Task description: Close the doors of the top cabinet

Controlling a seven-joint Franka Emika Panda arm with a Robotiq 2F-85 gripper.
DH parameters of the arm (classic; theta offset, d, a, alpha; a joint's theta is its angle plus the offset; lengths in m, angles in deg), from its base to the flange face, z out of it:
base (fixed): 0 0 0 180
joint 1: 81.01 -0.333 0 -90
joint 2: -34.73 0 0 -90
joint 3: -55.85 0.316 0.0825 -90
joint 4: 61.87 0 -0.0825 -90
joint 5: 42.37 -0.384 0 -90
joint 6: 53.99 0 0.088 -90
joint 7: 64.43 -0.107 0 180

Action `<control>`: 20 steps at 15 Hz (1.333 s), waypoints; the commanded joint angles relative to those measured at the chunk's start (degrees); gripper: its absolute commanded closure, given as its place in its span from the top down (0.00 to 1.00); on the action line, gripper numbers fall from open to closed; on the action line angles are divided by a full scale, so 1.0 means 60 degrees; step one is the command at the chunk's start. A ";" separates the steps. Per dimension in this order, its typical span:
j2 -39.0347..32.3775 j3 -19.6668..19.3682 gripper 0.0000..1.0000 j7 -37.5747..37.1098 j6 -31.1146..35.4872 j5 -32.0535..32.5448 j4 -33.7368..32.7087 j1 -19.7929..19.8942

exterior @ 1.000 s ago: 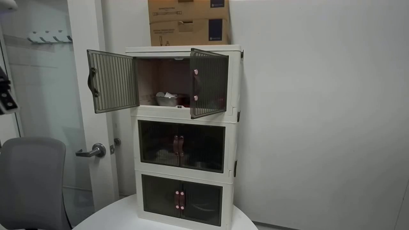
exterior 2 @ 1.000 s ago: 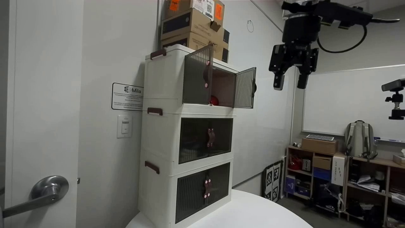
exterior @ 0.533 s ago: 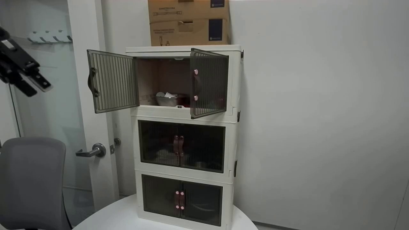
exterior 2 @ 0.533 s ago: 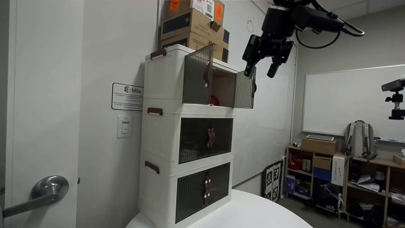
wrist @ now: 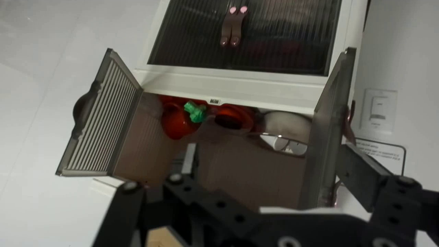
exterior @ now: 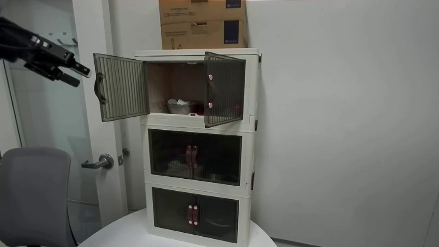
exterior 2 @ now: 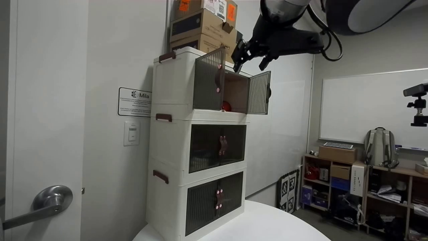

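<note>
In an exterior view my gripper (exterior: 83, 79) sits upper left, pitched slightly down, fingers (exterior: 70, 80) aimed right, jaws apart. Tips are just left of a handle (exterior: 98, 88) in the picture; can't call contact. Top cabinet (exterior: 251, 87) is the uppermost tier of the white stack (exterior: 247, 157); both doors (exterior: 121, 91) stand swung out. Cardboard boxes (exterior: 202, 34) above it carry dark blue patches (exterior: 231, 32); print too small for me to read.

In an exterior view the arm (exterior 2: 374, 15) hangs in from upper right, gripper angled down-left, fingers well apart, one tip overlapping the cabinet's top edge in the picture. Wall sign (exterior 2: 134, 102): I read "Mila" beside a dotted logo, finer lines illegible. Orange stickers (exterior 2: 184, 5) and a white label (exterior 2: 215, 6) on the boxes, can't read them.

In the wrist view the scene is upside down. Fingers spread wide: one in front of the compartment opening, the other beyond the outer face of a door. That panel lies between them in the picture; can't tell if either touches it. Part of the sign shows, text blurred.
</note>
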 commanded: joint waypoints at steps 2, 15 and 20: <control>-0.0621 0.0896 1.00 -0.3130 -0.0417 0.3019 -0.1165 0.0852; -0.3924 -0.1678 1.00 -0.6219 -0.4410 0.7772 -0.2772 -0.3238; -0.4299 -0.3182 1.00 -0.6165 -0.4389 0.7743 -0.3019 -0.4266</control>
